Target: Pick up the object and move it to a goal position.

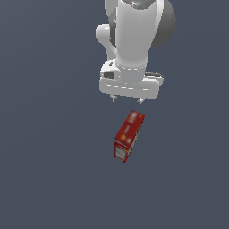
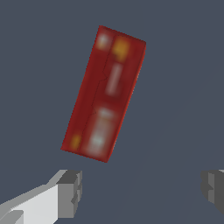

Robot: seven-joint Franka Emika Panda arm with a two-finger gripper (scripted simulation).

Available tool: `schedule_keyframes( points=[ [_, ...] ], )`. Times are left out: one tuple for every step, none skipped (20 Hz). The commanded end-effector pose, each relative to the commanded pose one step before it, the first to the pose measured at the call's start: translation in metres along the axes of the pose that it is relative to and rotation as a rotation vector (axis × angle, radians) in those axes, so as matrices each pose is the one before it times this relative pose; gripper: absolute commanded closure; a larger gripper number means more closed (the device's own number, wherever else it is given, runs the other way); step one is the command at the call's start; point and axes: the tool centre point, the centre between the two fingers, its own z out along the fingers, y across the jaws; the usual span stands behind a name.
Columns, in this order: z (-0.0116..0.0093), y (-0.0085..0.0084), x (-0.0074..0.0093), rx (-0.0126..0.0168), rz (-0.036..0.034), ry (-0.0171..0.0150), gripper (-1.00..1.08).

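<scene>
White robot gripper (image 1: 127, 100) hangs above a flat dark grey-blue surface (image 1: 49, 179), its jaws spread wide and holding nothing. In the wrist view the two grey fingertips (image 2: 70, 192) sit far apart with bare floor between them. A small red rectangular box (image 1: 129, 136) lies on the surface just ahead of the fingertips, outside the gap and not touching them. Its long side runs at a slant to the line between the fingers. Blurred whitish label patches and yellow-orange marks show on its top face.
</scene>
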Motion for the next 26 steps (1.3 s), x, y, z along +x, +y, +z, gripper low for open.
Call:
schedule_keyframes(
  points=[
    [0.00693, -0.00562, 0.01340, -0.00023, 0.05958, 0.00451, -0.92],
    [0.00293, -0.00254, 0.00511, -0.00005, 0.02374, 0.00189, -0.92],
    [0.00291, -0.00254, 0.00478, -0.00004, 0.02271, 0.00182, -0.92],
    [0.00285, -0.00250, 0.00441, -0.00003, 0.02148, 0.00174, -0.92],
    [0.00276, -0.00243, 0.00406, -0.00002, 0.02027, 0.00165, -0.92],
    [0.00267, -0.00237, 0.00371, -0.00001, 0.01901, 0.00156, -0.92],
    [0.00255, -0.00227, 0.00339, 0.00000, 0.01779, 0.00147, -0.92],
    [0.00243, -0.00216, 0.00308, 0.00001, 0.01656, 0.00138, -0.92],
    [0.00229, -0.00203, 0.00279, 0.00001, 0.01534, 0.00129, -0.92],
    [0.00215, -0.00192, 0.00251, 0.00002, 0.01408, 0.00119, -0.92],
    [0.00199, -0.00177, 0.00225, 0.00002, 0.01287, 0.00109, -0.92],
    [0.00183, -0.00162, 0.00199, 0.00002, 0.01164, 0.00099, -0.92],
    [0.00165, -0.00145, 0.00176, 0.00003, 0.01043, 0.00090, -0.92],
    [0.00148, -0.00131, 0.00152, 0.00003, 0.00918, 0.00079, -0.92],
    [0.00129, -0.00116, 0.00129, 0.00002, 0.00793, 0.00069, -0.92],
    [0.00110, -0.00097, 0.00108, 0.00002, 0.00674, 0.00059, -0.92],
    [0.00091, -0.00080, 0.00087, 0.00002, 0.00550, 0.00048, -0.92],
    [0.00071, -0.00062, 0.00068, 0.00002, 0.00430, 0.00038, -0.92],
    [0.00051, -0.00044, 0.00048, 0.00001, 0.00308, 0.00027, -0.92],
    [0.00031, -0.00028, 0.00028, 0.00001, 0.00182, 0.00016, -0.92],
    [0.00010, -0.00005, 0.00012, 0.00000, 0.00069, 0.00006, -0.92],
    [-0.00025, 0.00051, -0.00076, -0.00035, -0.00415, -0.00089, -0.92],
    [0.00034, -0.00002, -0.00001, 0.00000, 0.00000, 0.00000, -0.92],
    [0.00102, -0.00005, -0.00003, 0.00000, 0.00000, 0.00000, -0.92],
    [0.00170, -0.00008, -0.00005, 0.00000, 0.00000, 0.00000, -0.92],
    [0.00230, 0.00017, 0.00008, 0.00004, 0.00048, 0.00010, -0.92]
  ],
)
